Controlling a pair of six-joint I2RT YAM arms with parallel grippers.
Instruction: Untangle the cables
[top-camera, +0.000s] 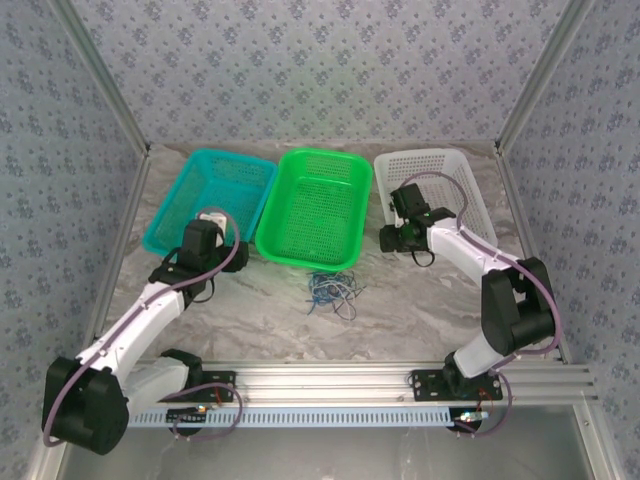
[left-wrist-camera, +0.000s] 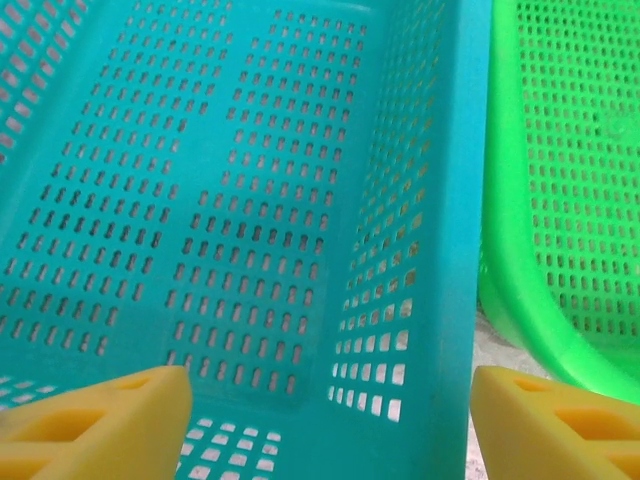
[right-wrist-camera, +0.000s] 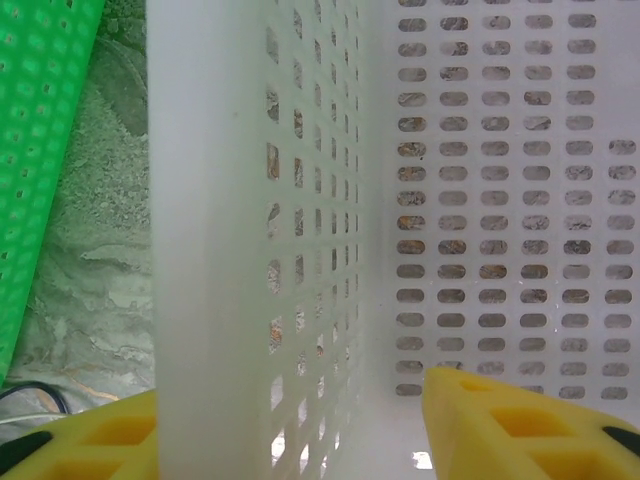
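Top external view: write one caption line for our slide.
Left arm at the teal basket, right arm at the white basket, tangled cables on the table before the green basket.

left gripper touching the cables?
Apart. Top view: the left gripper sits at the near rim of the teal basket; the cables lie on the table before the green basket.

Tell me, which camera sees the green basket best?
The top camera: it shows the whole green basket, sitting between the teal basket and the white basket. The left wrist camera catches just one side of it, and the right wrist camera a thin strip at the edge.
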